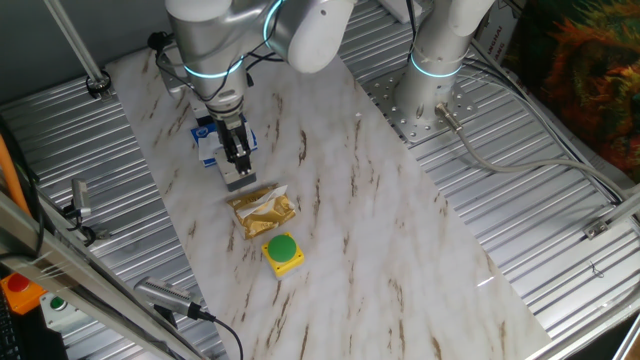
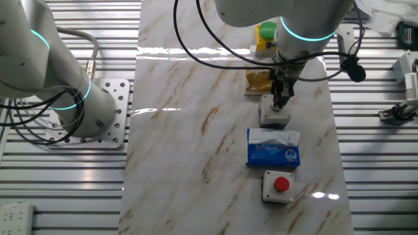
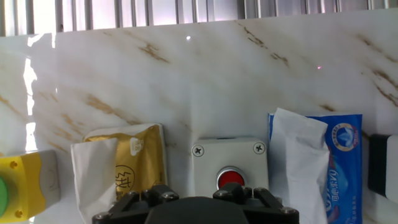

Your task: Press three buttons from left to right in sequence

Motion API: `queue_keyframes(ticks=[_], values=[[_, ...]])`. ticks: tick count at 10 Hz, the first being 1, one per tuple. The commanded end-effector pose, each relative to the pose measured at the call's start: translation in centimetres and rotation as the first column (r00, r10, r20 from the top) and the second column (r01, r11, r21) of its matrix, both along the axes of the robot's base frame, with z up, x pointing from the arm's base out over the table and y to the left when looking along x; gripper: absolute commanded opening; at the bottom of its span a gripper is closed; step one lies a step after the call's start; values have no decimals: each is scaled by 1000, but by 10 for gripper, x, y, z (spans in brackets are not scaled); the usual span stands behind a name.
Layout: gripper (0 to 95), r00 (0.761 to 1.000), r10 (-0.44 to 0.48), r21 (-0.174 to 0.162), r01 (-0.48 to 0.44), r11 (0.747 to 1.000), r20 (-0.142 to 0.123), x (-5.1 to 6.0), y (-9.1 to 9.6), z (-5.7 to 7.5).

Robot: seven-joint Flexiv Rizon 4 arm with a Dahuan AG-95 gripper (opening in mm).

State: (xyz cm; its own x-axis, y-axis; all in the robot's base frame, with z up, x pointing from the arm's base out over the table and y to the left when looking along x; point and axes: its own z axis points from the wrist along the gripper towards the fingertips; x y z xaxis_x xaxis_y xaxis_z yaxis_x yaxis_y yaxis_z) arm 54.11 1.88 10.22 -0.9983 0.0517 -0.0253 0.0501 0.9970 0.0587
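Note:
Three buttons lie in a row with packets between them. One grey-white box with a red cap (image 2: 277, 185) sits at the near end in the other fixed view. The middle grey-white box (image 1: 239, 179) (image 2: 274, 115) shows its red cap (image 3: 230, 178) in the hand view. The yellow box with a green dome (image 1: 283, 252) (image 2: 264, 35) (image 3: 25, 186) is at the other end. My gripper (image 1: 238, 164) (image 2: 281, 103) stands upright right over the middle box, its fingers together as one dark column with no gap. Whether the tip touches the cap cannot be told.
A blue tissue pack (image 1: 210, 141) (image 2: 273, 149) (image 3: 318, 163) lies between the two grey boxes. A crinkled gold packet (image 1: 263, 210) (image 2: 258, 81) (image 3: 124, 163) lies between the middle and yellow boxes. A second arm's base (image 1: 432, 95) (image 2: 85, 108) stands beside the marble sheet (image 1: 380, 230). Ribbed metal surrounds it.

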Motion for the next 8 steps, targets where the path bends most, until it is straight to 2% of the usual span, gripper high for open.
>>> queue_keyframes(ticks=[1, 8], values=[[570, 1000, -1, 0, 1, 1000, 0, 0, 0, 1], [570, 1000, -1, -3, 1, 1000, 12, 1, -1, -3]])
